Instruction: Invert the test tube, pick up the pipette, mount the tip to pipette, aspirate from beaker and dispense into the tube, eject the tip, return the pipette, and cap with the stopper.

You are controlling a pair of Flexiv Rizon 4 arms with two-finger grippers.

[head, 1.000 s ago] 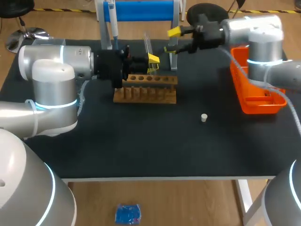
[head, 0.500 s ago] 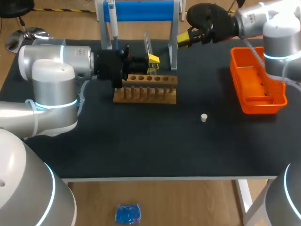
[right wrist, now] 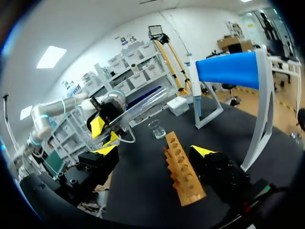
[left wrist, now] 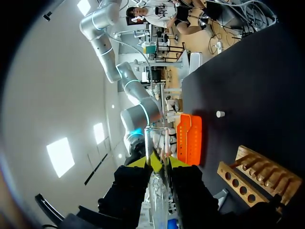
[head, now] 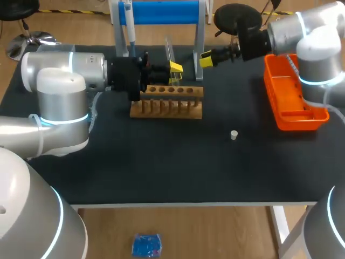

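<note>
The left claw (head: 176, 71) is clamped on the test tube (head: 170, 49), which tilts above the wooden rack (head: 167, 105). The right claw (head: 206, 59), fingers apart, hovers beside the blue stand's post (head: 199, 38), near the orange tray (head: 295, 120). The stopper (head: 234, 135) lies on the tabletop (head: 161, 162), well apart.

I am logging one table (head: 161, 172): dark matte top spanning left to right and reaching far back, pale strip running along its near edge, white leg (head: 279, 229) showing under the near right corner.
</note>
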